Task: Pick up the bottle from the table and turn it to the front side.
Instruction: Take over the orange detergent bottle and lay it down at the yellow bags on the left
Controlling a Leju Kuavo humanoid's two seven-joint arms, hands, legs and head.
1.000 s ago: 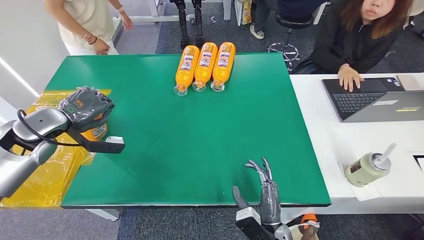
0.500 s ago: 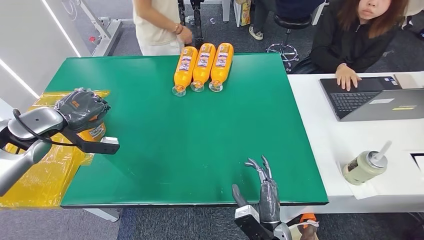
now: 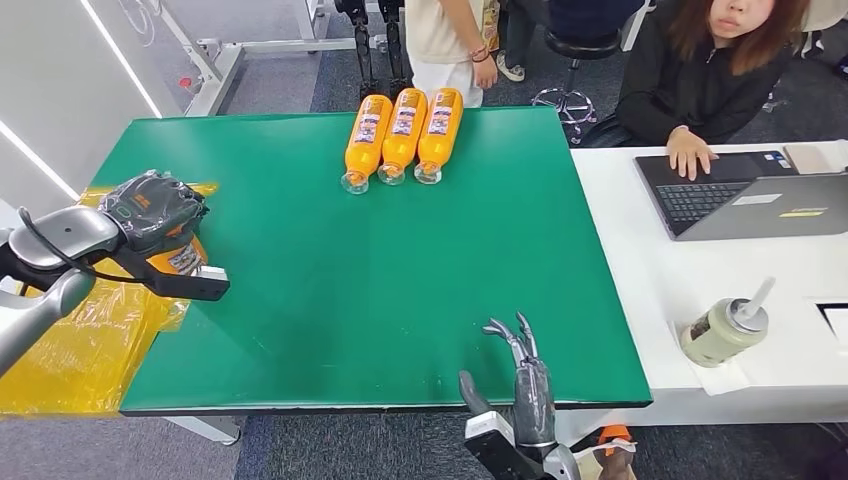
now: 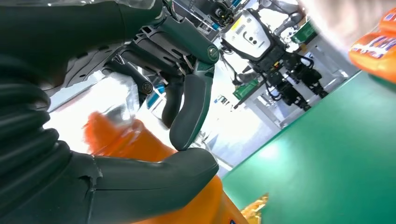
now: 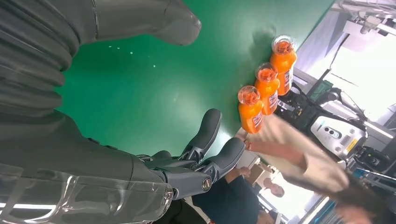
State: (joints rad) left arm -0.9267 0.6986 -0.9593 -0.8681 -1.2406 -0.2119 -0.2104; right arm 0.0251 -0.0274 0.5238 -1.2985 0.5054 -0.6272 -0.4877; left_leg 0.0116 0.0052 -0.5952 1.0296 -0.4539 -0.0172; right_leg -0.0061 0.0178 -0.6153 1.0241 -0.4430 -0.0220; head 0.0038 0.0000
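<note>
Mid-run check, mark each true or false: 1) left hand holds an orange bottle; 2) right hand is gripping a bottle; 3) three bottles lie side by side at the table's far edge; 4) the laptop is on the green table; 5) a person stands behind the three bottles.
1) True: the left hand grips an orange bottle.
2) False: the right hand is open, holding nothing.
3) True: three bottles lie together there.
4) False: the laptop sits on the white table, not the green table.
5) True: a person stands there.

Left robot hand (image 3: 155, 208) grips orange bottle (image 3: 182, 257).
</note>
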